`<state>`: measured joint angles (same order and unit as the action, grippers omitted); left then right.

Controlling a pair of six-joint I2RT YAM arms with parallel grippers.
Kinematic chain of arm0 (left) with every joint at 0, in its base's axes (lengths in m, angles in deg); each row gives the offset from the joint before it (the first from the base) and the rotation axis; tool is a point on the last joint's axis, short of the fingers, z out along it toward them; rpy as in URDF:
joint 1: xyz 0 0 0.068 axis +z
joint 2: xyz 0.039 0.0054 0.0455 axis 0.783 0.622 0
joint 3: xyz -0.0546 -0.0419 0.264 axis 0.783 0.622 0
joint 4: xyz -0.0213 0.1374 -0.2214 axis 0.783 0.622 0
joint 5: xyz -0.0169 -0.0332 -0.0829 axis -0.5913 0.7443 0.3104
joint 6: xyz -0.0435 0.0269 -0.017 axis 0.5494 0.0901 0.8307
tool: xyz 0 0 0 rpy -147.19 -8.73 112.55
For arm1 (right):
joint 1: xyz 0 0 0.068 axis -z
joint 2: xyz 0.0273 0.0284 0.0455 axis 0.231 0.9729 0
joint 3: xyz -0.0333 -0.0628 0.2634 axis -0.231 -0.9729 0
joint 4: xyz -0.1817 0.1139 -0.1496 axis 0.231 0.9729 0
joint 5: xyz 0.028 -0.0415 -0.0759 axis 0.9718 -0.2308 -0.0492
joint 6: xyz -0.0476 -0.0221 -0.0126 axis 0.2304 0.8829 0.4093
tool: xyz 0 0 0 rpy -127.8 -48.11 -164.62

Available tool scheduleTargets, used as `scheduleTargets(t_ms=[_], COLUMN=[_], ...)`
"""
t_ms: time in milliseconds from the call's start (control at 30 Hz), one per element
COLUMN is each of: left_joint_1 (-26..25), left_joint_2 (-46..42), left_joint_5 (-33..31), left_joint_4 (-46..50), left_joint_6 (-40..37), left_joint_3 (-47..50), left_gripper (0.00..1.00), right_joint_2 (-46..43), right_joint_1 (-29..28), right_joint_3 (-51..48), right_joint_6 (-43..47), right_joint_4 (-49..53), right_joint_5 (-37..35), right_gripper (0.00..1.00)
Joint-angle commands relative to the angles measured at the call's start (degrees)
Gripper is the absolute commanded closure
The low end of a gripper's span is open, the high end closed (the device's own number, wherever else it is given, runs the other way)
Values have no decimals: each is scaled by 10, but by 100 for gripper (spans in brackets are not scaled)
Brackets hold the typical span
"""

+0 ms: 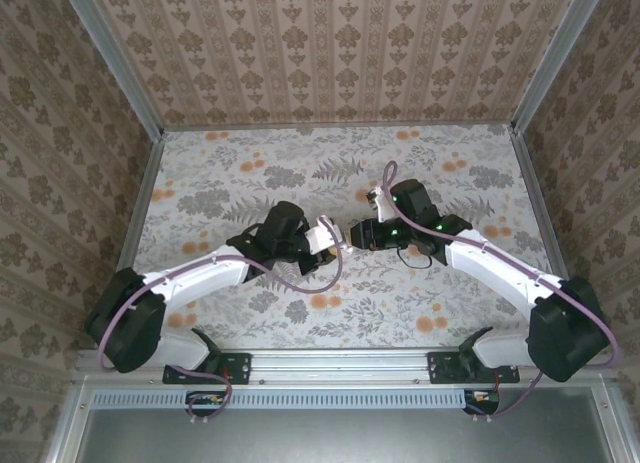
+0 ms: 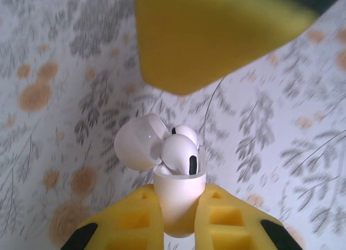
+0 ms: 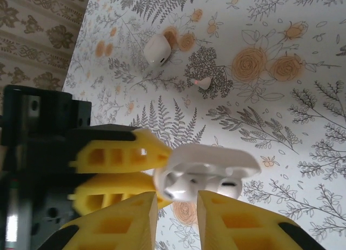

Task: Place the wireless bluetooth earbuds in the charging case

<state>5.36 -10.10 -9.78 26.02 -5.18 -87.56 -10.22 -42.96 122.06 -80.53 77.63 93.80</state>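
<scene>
Left gripper (image 2: pixel 179 195): yellow fingers with square cut-outs, clamped on the lower body of the charging case (image 2: pixel 177 217). The case is held upright off the cloth near mid-table. It is glossy white with rounded corners, and its domed lid (image 2: pixel 138 147) is hinged back to one side.

Wireless bluetooth earbuds (image 2: pixel 181 153): two smooth white bulbs, one with a dark oval patch. They sit side by side in the case mouth, heads standing proud of the rim.

Right gripper (image 3: pixel 177 198): jaws narrowly apart with nothing between them, tips just short of the earbuds. One finger (image 2: pixel 205 39) hangs above the case, apart from it.

Table (image 1: pixel 250 163): flat, matte floral cloth, with open cloth all round the two grippers.

Farther out, a white rounded lump (image 3: pixel 157 49) lies on the cloth. A tiny white bit (image 3: pixel 203 82) lies near it, apart.

Metal rails (image 1: pixel 140 183) edge the table, with patterned walls (image 1: pixel 330 53) on three sides.
</scene>
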Motion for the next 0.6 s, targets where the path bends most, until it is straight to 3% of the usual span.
scheduleTargets(t_ms=[0, 67, 133, 333, 567], left_joint_1=[-16, -22, -23, -22, -21], left_joint_2=[21, 35, 37, 28, 34], left_joint_5=[-118, -138, -120, -36, -10], left_joint_4=[71, 85, 83, 31, 7], left_joint_6=[-49, -51, -49, -36, -11], left_joint_3=[-32, -43, -45, -25, -23], left_gripper=[100, 100, 100, 100, 100], right_joint_2=[17, 32, 58, 114, 174], right_joint_1=[1, 1, 1, -5, -15], right_joint_3=[-16, -20, -26, -27, -5], right_joint_6=[-23, -29, -38, -64, -70], right_joint_4=[-48, -57, -74, -118, -123], right_joint_5=[23, 37, 56, 83, 102], right_gripper=[73, 68, 62, 62, 63])
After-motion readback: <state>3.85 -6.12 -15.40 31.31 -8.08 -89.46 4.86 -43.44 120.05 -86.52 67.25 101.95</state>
